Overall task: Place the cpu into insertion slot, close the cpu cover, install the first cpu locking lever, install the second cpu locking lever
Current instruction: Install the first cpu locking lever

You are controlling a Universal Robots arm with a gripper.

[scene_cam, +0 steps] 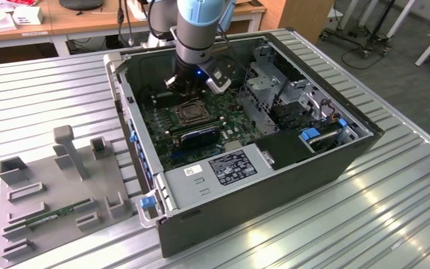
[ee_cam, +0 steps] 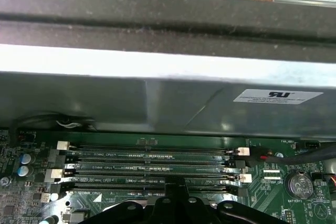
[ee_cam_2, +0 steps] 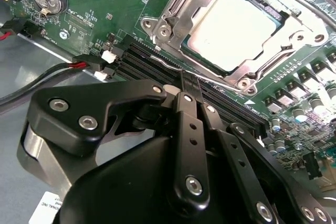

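Arm reaches down into open PC case point(scene_cam: 275, 185) on slatted metal worktop point(scene_cam: 51, 89). Gripper point(scene_cam: 191, 89) hangs over green motherboard point(ee_cam_2: 94, 3), just beside the insertion slot point(scene_cam: 188, 114). In second wrist view, gripper point(ee_cam_2: 189, 77) fingers look pressed together, w/ tip right at a thin silver lever rod point(ee_cam_2: 168, 65) running btwn socket and black memory slots point(ee_cam: 152, 163); can't tell if anything is pinched. The cpu point(ee_cam_2: 236, 24) sits flat in the socket, silver-tan top showing thru window of the cpu cover point(ee_cam_2: 178, 3), which lies down over it. At exterior view's left, gray fixture point(scene_cam: 58, 190) w/ memory stick point(scene_cam: 54, 215).
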